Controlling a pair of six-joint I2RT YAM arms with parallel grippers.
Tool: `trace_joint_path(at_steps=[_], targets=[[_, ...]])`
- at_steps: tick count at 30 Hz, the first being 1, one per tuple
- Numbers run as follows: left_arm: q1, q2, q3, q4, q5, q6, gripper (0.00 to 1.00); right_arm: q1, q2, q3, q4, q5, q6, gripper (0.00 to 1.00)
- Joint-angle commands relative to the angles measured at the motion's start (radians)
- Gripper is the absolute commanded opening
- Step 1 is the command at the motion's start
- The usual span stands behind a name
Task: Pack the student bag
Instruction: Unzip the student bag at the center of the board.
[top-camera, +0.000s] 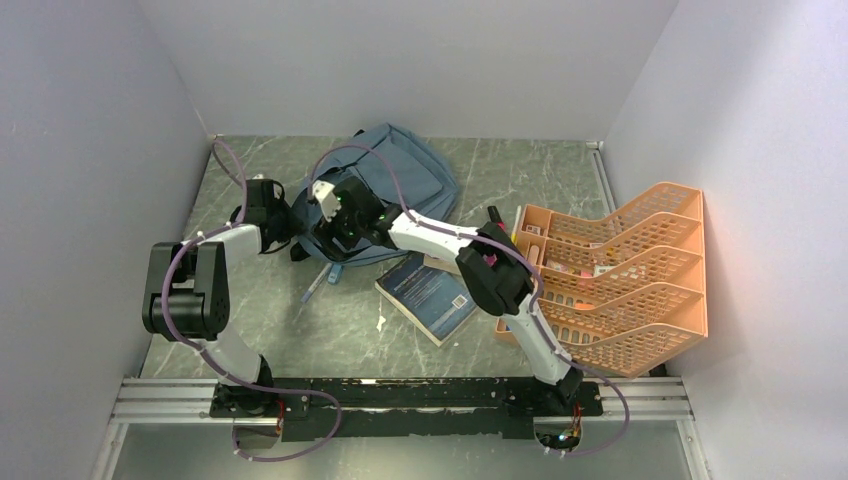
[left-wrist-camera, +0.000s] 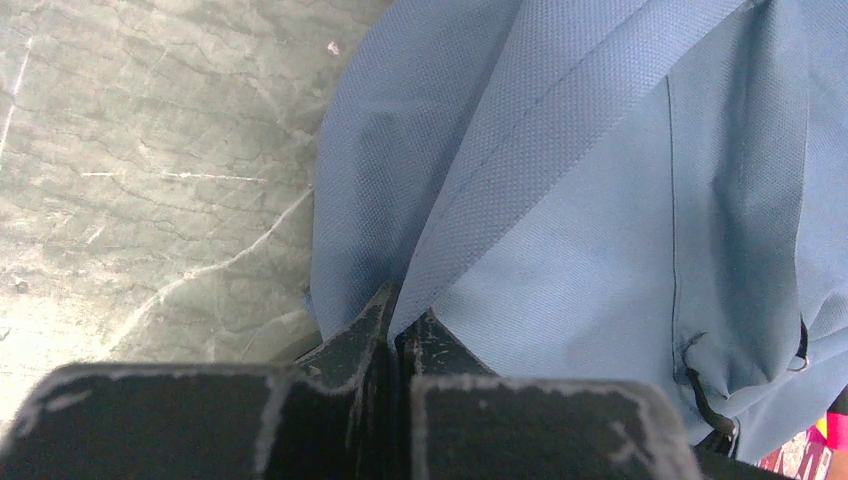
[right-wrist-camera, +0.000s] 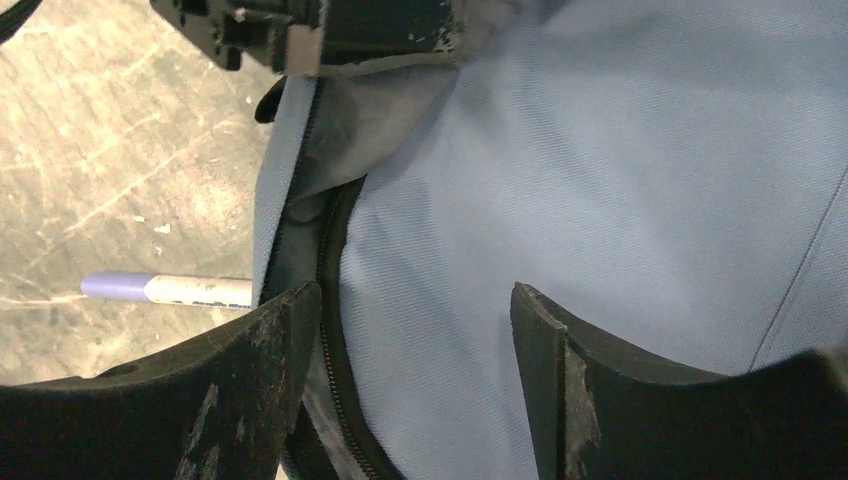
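Observation:
The student bag (top-camera: 405, 175), slate blue-grey with black zips, lies at the back middle of the table. My left gripper (left-wrist-camera: 400, 322) is shut on a fold of the bag's fabric (left-wrist-camera: 560, 250) at its left edge (top-camera: 285, 220). My right gripper (right-wrist-camera: 415, 300) is open, its jaws wide apart over the bag's fabric (right-wrist-camera: 600, 180) beside the open black zip (right-wrist-camera: 335, 300); in the top view it sits at the bag's near-left side (top-camera: 335, 225). The left gripper also shows at the top of the right wrist view (right-wrist-camera: 330, 30), holding the flap up.
A dark blue book (top-camera: 432, 295) lies flat in front of the bag. A pen (top-camera: 316, 283) lies near the bag's left edge, also in the right wrist view (right-wrist-camera: 165, 289). An orange mesh tray organiser (top-camera: 625, 275) stands at the right. Walls enclose the table.

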Motion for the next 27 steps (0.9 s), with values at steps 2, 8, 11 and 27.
trace_joint_path(at_steps=[2,8,11,27], targets=[[0.005,0.016,-0.016,-0.004,0.038,-0.002,0.05,0.036,0.044,0.041,-0.043,0.103,-0.082,0.74],[0.005,0.012,-0.020,-0.005,0.038,0.000,0.05,0.058,0.084,0.070,-0.042,0.156,-0.091,0.75],[0.005,0.011,-0.021,-0.004,0.041,0.000,0.05,0.061,0.090,0.071,-0.026,0.180,-0.083,0.71],[0.047,-0.004,0.000,-0.007,0.096,0.005,0.05,-0.046,-0.038,0.007,0.066,0.269,0.053,0.00]])
